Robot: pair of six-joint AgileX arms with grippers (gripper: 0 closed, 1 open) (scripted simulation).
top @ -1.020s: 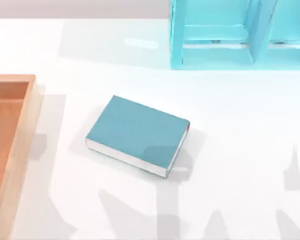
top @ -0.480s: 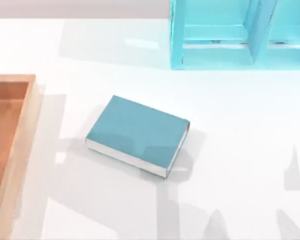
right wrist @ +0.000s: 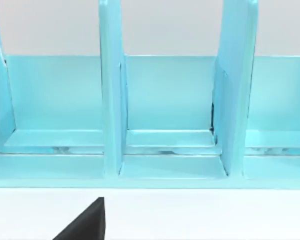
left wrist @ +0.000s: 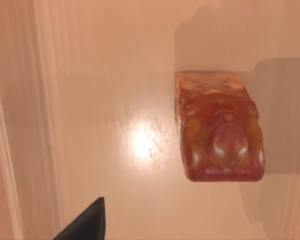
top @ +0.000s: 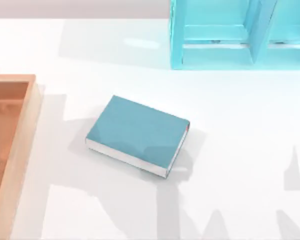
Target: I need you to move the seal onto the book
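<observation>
Shadows have shifted across the worktop (top: pixel 240 125) since a second ago, while the book (top: pixel 137 134) lies where it was.
Seen from the left wrist, the seal (left wrist: pixel 217 127) lies on the orange-brown floor of the wooden tray (top: pixel 20 130) at the worktop's left edge (well apart from the book), with the left pincer above it; whether that pincer is wide or narrow I cannot tell. From the right wrist, the teal shelf unit (right wrist: pixel 165 115) stands ahead; that pincer's state I cannot tell either.
</observation>
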